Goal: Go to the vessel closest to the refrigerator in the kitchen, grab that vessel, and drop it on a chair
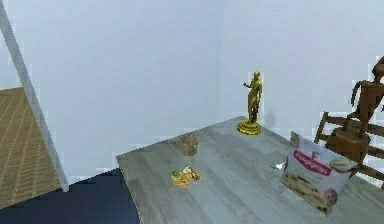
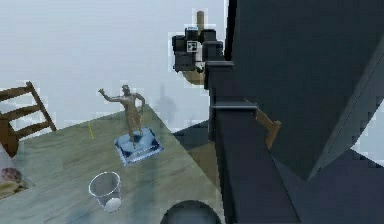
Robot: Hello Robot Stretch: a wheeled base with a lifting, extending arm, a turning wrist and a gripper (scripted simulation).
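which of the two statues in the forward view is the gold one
The gold statue stands at the table's far edge; the brown statue at the view's right edge is dark, not gold.

Standing here, I can read no words or numbers. The pale bag (image 1: pixel 318 176) on the table (image 1: pixel 225 165) bears a red printed patch, too small to make out.
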